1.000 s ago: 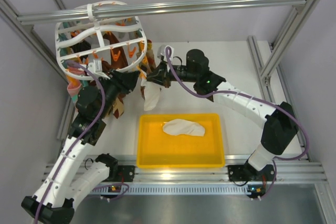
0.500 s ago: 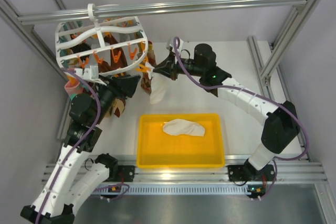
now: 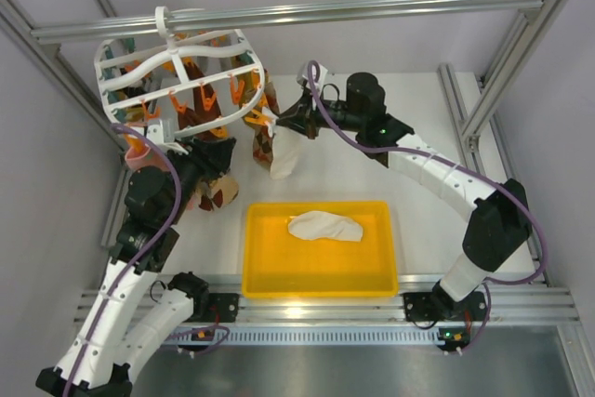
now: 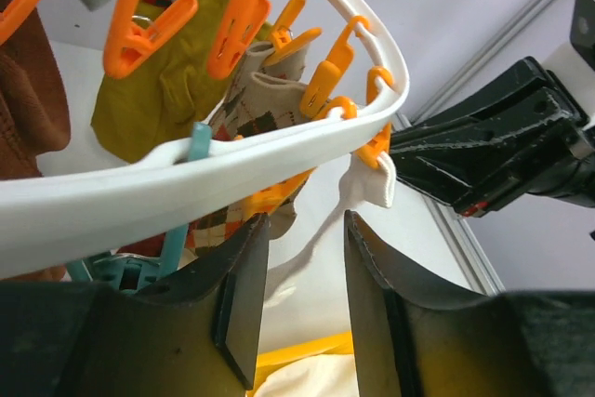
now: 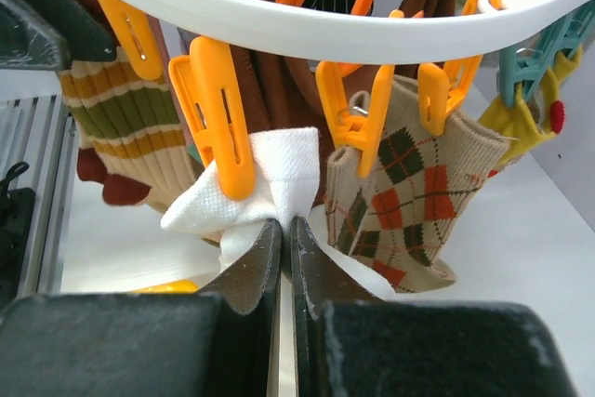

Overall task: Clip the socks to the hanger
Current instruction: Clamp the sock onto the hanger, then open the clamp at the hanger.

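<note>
The white lattice hanger [image 3: 177, 72] hangs at the upper left, with orange and teal clips. One cream-white sock [image 3: 284, 157] hangs from an orange clip [image 5: 223, 123] on its rim. My right gripper [image 3: 286, 124] is shut on that sock's top edge [image 5: 279, 174], just below the clip; its tips [image 5: 286, 225] pinch the fabric. My left gripper [image 3: 216, 153] is open and empty [image 4: 302, 230], just under the hanger rim [image 4: 232, 165] and left of the clipped sock [image 4: 372, 185]. The second cream sock [image 3: 325, 226] lies in the yellow tray.
The yellow tray [image 3: 321, 285] sits at the table's near middle. Brown, striped [image 5: 121, 127] and argyle [image 5: 409, 202] socks hang from other clips beside the white one. A pink sock [image 3: 139, 151] hangs at the left. Aluminium frame bars run overhead and along both sides.
The left gripper has drawn back down and left from the orange clip. The hanger has swung slightly left. The right gripper has moved a little right with the sock, which now hangs from the clip.
</note>
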`<state>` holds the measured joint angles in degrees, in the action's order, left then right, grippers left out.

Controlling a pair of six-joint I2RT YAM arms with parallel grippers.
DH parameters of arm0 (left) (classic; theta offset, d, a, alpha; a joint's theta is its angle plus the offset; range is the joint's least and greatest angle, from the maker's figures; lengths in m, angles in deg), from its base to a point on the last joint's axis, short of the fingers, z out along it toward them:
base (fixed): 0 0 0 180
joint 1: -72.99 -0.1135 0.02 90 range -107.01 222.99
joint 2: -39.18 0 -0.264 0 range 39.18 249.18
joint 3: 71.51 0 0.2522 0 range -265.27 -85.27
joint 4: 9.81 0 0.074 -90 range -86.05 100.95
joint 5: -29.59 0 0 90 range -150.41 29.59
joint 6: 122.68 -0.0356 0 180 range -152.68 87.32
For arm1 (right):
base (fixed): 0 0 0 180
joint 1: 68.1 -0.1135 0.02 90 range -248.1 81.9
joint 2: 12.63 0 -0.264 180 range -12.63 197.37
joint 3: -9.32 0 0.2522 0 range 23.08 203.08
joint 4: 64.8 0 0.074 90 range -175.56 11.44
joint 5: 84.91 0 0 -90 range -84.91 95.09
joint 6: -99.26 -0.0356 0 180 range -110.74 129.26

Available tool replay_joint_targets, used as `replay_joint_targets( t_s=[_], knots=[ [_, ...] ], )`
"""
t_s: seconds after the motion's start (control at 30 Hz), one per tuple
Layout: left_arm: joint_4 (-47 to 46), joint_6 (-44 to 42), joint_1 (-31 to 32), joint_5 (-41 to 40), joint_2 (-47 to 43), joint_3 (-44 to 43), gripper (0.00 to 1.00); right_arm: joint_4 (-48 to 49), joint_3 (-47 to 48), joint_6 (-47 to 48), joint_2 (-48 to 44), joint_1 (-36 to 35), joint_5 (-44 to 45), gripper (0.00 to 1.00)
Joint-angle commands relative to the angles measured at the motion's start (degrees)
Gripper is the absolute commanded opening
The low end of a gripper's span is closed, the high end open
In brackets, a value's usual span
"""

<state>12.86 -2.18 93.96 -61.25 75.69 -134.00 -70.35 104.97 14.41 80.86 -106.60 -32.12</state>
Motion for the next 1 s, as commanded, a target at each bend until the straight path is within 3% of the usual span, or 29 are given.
replay_joint_targets(
  t_s=[0.0,0.2,0.27,0.43,0.67,0.87,0.97],
  knots=[
    [-0.55,-1.76,-0.32,-3.20,0.75,-1.81,0.42,-0.91,3.28,1.79,0.55,0.27,-1.19,0.00],
    [-4.07,-1.06,-0.32,-3.12,2.16,-1.72,0.41,-3.89,2.93,3.28,-0.50,-0.70,-3.22,0.05],
    [-4.77,-0.88,-0.32,-2.76,2.86,-1.81,0.41,-5.12,2.40,3.73,-1.12,-1.40,-3.57,0.18],
    [-6.09,-0.44,-0.32,-2.23,3.39,-1.98,0.38,-5.39,0.03,3.03,-4.37,-2.02,-2.43,0.32],
    [-6.97,-0.27,-0.32,-1.80,4.01,-1.63,0.31,-5.57,2.04,2.77,-6.48,-7.45,-1.64,0.35],
    [-6.10,-0.53,-0.32,-1.71,3.13,-1.72,0.28,-3.38,6.26,1.71,-2.53,-11.59,1.69,0.36],
    [-5.66,-0.44,-0.32,-1.53,2.60,-1.72,0.27,-1.01,7.50,1.09,0.02,-13.09,3.37,0.44]
  ],
)
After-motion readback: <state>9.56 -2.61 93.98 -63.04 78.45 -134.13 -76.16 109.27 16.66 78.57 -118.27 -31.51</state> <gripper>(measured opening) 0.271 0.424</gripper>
